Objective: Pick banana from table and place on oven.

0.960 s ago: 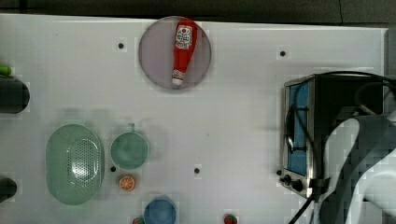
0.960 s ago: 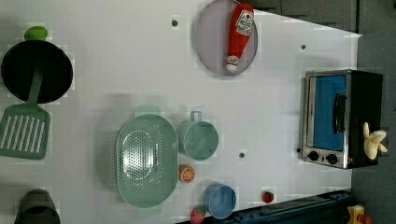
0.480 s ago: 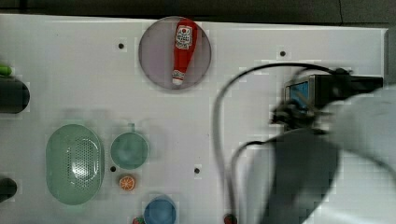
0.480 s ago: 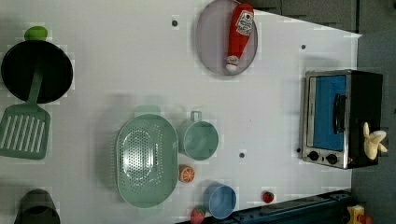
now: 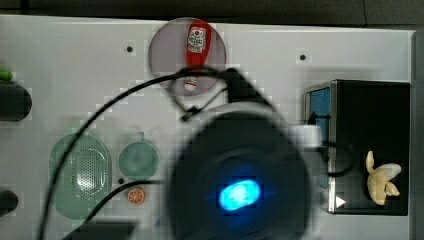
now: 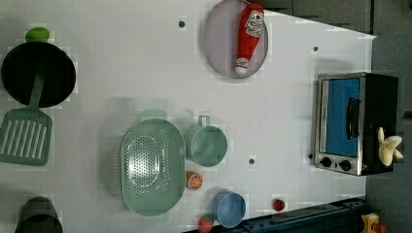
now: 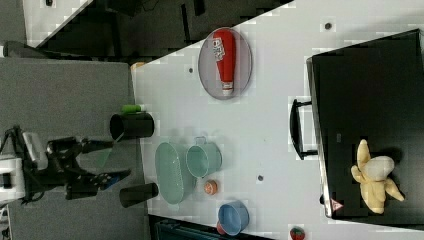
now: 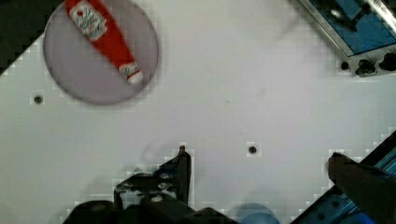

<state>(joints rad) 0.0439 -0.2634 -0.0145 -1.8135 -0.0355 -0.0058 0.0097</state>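
Observation:
The pale yellow banana (image 5: 381, 182) lies on the black top of the oven (image 5: 370, 120), near the end with the knobs. The left view (image 6: 387, 148) and the right view (image 7: 372, 177) show it there too, free of any grip. My arm (image 5: 240, 175) hangs over the middle of the white table (image 5: 75, 75), left of the oven in the top view. In the wrist view my gripper (image 8: 257, 156) is open wide over bare tabletop, with nothing between its fingers (image 8: 183, 163). A corner of the oven (image 8: 355, 28) shows in the wrist view.
A red ketchup bottle (image 6: 248, 36) lies on a grey plate (image 6: 218, 43). A green colander (image 6: 151, 165), green cup (image 6: 208, 144), orange slice (image 6: 195, 180) and blue cup (image 6: 228, 208) cluster together. A black pan (image 6: 38, 73) and green spatula (image 6: 24, 136) lie at the left view's left.
My arm has swung from the top view's right edge by the oven to over the middle of the table. The banana has stayed on the oven.

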